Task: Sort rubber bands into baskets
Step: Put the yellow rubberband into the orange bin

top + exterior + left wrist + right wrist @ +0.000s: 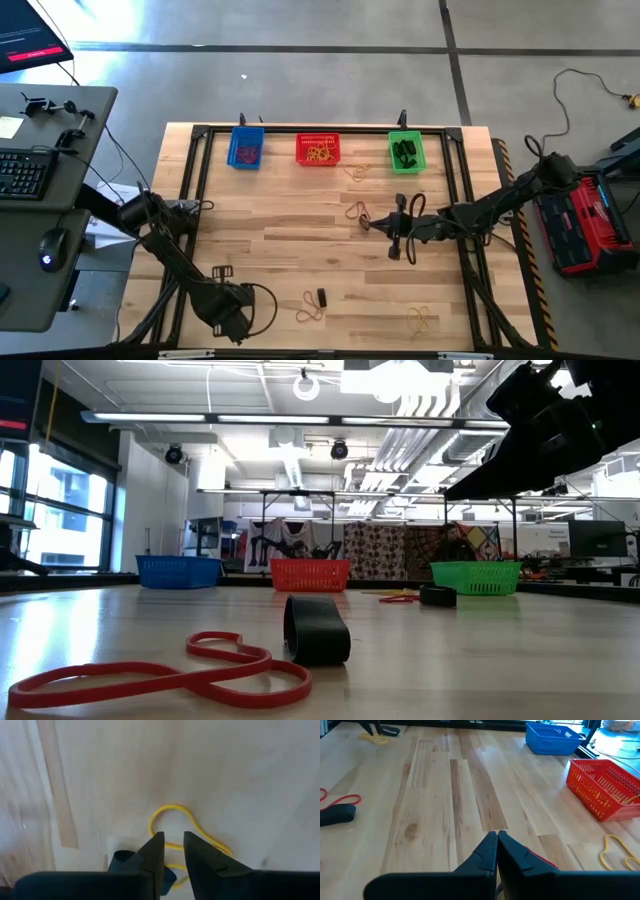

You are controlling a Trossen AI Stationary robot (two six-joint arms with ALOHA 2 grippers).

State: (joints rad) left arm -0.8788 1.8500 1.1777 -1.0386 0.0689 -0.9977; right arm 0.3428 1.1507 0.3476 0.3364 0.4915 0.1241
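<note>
Left gripper (173, 845) low at the front edge over a yellow band (172, 827) beside a thick dark band (122, 860), jaws slightly spread, nothing pinched. Band looks light, floppy: pinch 1 strand. Right gripper (497, 840) mid-table, jaws pressed together, apparently empty.

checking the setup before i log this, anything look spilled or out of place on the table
Nothing is damaged or tipped. The blue basket, red basket and green basket stand upright in a row. Loose rubber bands lie scattered on the wooden table, one just outside the red basket, as unsorted stock would.
</note>
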